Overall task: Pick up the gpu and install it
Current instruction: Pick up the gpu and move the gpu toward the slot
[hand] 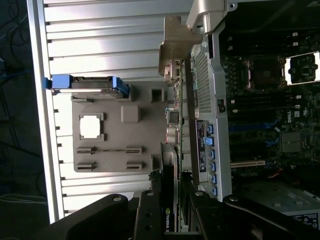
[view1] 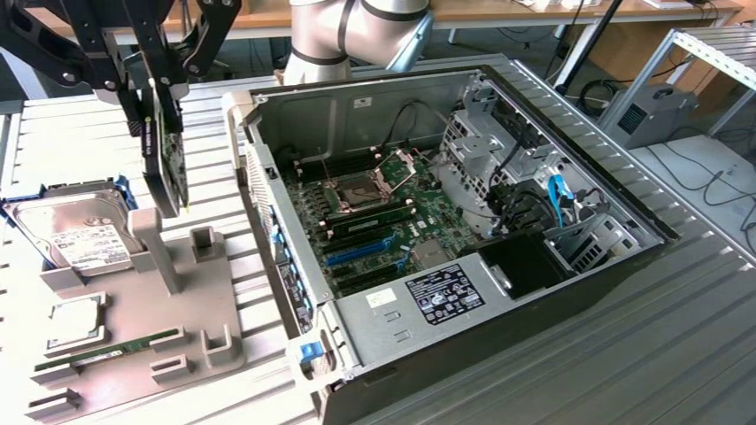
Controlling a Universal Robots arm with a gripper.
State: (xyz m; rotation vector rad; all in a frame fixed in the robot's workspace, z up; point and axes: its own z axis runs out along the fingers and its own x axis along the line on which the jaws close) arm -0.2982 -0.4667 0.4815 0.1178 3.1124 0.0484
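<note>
The gpu (view1: 165, 164), a thin black card, hangs on edge above the grey holder tray (view1: 177, 341) at the exterior view's left. My gripper (view1: 151, 88) is shut on its upper edge. In the wrist view the gpu (hand: 172, 150) appears edge-on between my black fingers (hand: 150, 215), with its silvery end bracket (hand: 172, 47) at the far end. The card is lifted clear of the tray, beside the outer wall of the open computer case (view1: 473, 221). The motherboard (view1: 378, 221) lies exposed inside, with blue slots (view1: 354, 252).
On the tray sit a silver hard drive (view1: 83, 239) in a blue caddy, a processor chip (view1: 73, 323) and a green memory stick (view1: 106, 350). The case's drive cage and cables (view1: 532, 195) crowd its far side. A ribbed metal table (view1: 614, 354) carries everything.
</note>
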